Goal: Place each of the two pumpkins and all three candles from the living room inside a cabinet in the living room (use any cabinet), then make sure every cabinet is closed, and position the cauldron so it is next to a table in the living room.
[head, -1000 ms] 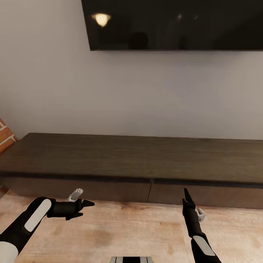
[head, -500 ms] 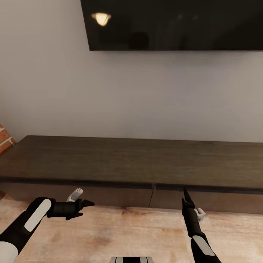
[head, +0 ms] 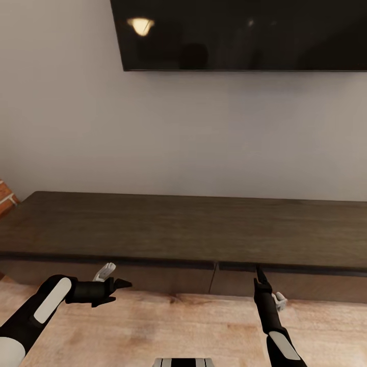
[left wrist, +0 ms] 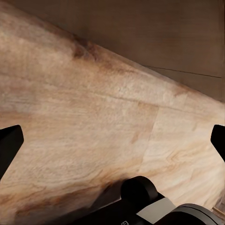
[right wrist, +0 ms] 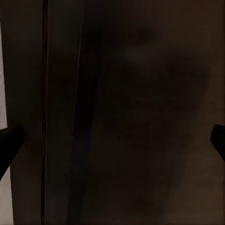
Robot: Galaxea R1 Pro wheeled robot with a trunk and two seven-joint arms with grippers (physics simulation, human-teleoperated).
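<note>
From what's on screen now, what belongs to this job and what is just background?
Job:
long low dark-brown wooden cabinet, drawer fronts shut
left gripper, jaws open
right gripper, jaws open

Background:
black wall-mounted screen
pale wood plank floor
red brick edge

A dark television (head: 239, 34) hangs on the pale wall (head: 168, 132), a lamp's glow mirrored in it. Light wood-plank floor (head: 178, 326) below; brick edge (head: 6, 198) far left.

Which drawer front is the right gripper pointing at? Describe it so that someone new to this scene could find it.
Below the black screen on the wall runs a long, low dark-brown cabinet above the wood floor. Its flat, handle-less front is split by a thin vertical seam; the drawer front meant lies to the seam's right, just ahead of the right gripper, not the left gripper.
</note>
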